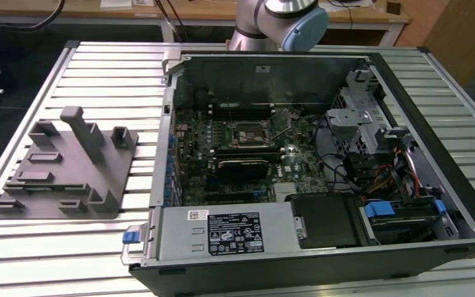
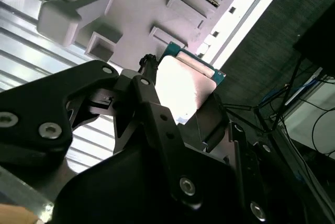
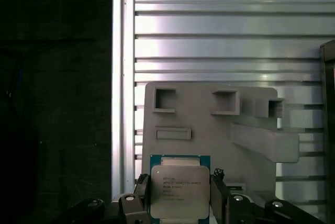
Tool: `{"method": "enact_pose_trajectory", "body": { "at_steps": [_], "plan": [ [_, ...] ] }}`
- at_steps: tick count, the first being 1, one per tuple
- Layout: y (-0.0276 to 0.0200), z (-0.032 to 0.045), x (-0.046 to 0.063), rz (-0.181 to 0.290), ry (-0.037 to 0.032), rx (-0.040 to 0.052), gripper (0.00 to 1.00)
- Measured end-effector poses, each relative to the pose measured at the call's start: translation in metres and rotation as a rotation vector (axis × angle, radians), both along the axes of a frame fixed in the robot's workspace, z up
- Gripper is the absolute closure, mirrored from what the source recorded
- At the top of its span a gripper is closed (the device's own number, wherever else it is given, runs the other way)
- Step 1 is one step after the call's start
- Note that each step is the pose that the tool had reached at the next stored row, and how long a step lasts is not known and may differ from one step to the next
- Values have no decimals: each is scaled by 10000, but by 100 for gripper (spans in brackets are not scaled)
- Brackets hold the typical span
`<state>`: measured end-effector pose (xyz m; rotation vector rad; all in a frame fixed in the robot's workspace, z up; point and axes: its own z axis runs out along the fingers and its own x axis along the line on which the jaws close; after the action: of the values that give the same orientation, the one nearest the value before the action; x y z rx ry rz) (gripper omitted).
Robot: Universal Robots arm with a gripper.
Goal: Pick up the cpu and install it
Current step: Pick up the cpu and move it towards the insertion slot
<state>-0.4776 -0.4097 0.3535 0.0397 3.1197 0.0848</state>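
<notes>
In both wrist views my gripper [image 3: 179, 195] [image 2: 180, 106] is shut on the cpu [image 3: 179, 185] [image 2: 183, 82]. The cpu is a flat square chip with a silvery top plate and a green rim, and a black finger [image 3: 140, 192] presses it on either side. It hangs in the air, well above the grey plastic fixture block [image 3: 209, 124] [image 2: 131, 4] [image 1: 64, 167] on the slatted table. In the exterior view the open computer case [image 1: 303, 161] shows the motherboard's cpu socket [image 1: 242, 133] near its middle. The arm's body [image 1: 279, 21] rises behind the case.
The case holds a power supply [image 1: 225, 232], drive bays [image 1: 370, 124] and loose cables [image 1: 378, 179]. The ribbed metal table [image 1: 106, 80] has a dark edge and floor beyond it [image 3: 52, 103]. A wooden bench [image 1: 180, 9] stands at the back.
</notes>
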Motion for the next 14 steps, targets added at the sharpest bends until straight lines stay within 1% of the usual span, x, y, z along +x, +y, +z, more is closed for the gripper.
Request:
{"method": "enact_pose_trajectory", "body": {
  "at_steps": [4, 14],
  "plan": [
    [0, 128, 0, 0, 0, 0, 45],
    [0, 405, 0, 0, 1, -1, 45]
  ]
}}
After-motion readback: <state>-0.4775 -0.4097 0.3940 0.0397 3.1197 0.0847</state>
